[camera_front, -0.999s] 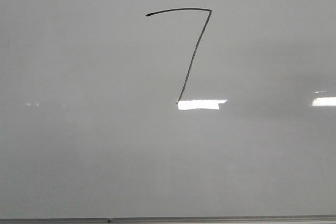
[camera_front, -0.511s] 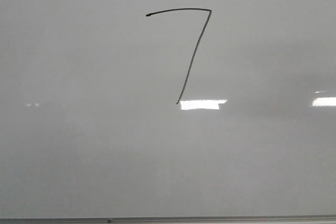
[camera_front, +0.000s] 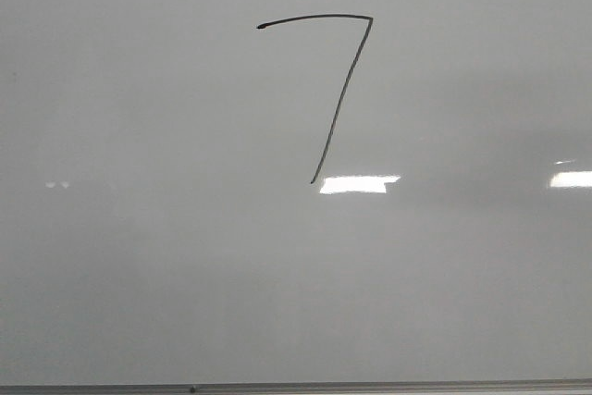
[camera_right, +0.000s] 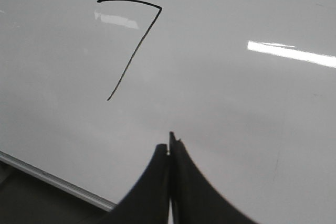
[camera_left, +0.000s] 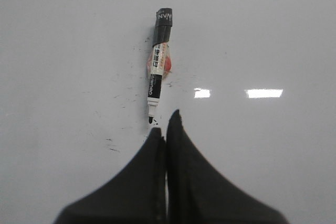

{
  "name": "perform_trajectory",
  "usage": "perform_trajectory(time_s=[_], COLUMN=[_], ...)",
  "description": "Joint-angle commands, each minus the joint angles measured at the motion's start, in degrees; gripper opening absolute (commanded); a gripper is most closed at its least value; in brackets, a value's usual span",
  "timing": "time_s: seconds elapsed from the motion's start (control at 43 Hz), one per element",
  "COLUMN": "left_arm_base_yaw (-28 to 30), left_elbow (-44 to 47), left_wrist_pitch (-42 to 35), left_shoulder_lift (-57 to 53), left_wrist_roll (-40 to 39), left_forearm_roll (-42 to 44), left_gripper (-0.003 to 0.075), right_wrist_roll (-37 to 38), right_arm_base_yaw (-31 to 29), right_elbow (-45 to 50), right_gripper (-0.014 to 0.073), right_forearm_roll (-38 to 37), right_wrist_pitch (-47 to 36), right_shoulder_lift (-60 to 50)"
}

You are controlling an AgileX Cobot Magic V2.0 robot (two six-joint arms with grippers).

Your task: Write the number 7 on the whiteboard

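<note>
Unmoved since a second ago: number 7 [camera_front: 335, 90], drawn in thin black line high on the whiteboard [camera_front: 139, 256], a little right of centre in the front view, arched top bar joined at the right end to a long stem slanting down and left. Shifted slightly rightward only: bright rectangular glare patch [camera_front: 359, 184] just beside the foot of the stem, now clear of the stem's tip. Thin grey edge strip [camera_front: 296, 387] along the near border of the board.

Seen again from the right wrist: same figure [camera_right: 134, 45] well apart from the right gripper [camera_right: 170, 142], fingers pressed together, nothing between them, poised over bare board, with the board's metal edge [camera_right: 58, 182] close by.

From the left wrist: left gripper [camera_left: 164, 124] likewise closed and empty, tips just beside the nib of a black-capped marker [camera_left: 157, 61] lying flat on the board, small ink flecks scattered around it, a reddish spot behind its barrel.
</note>
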Motion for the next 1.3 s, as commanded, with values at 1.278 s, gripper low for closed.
perform_trajectory(time_s=[1.278], left_arm_base_yaw=[-0.3], left_elbow=[0.2], left_wrist_pitch=[-4.5], left_shoulder_lift=[-0.8], left_wrist_roll=[-0.5], left_forearm_roll=[-0.5], left_gripper=[-0.0020], right_wrist_roll=[36.9], right_arm_base_yaw=[-8.5], right_elbow=[22.8], right_gripper=[-0.0067], right_forearm_roll=[-32.5], right_wrist_pitch=[-14.3], right_shoulder_lift=[-21.4])
